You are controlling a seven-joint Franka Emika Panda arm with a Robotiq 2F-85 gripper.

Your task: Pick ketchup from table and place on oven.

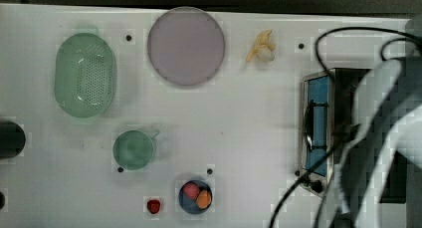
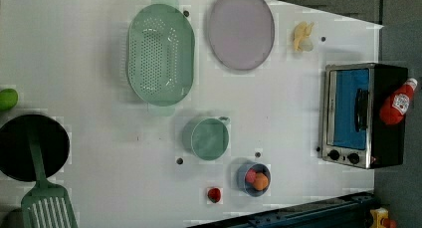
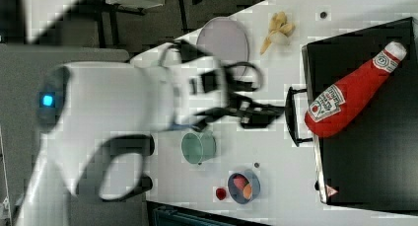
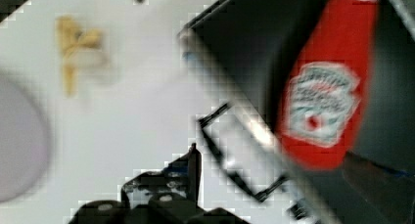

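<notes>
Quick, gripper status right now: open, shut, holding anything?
Gripper: open and empty, off to the side of the oven; the ketchup lies on the oven's top, not held.

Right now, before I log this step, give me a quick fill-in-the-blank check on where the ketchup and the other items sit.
1. The ketchup lies on its side on top of the ____.
2. The gripper is apart from the bottle, and its jaws are ____.
3. The peeled banana lies on the table beside the round ____ plate.
4. The green cup sits between the colander and the small blue ____.

Missing words: oven; open; purple; bowl
</notes>
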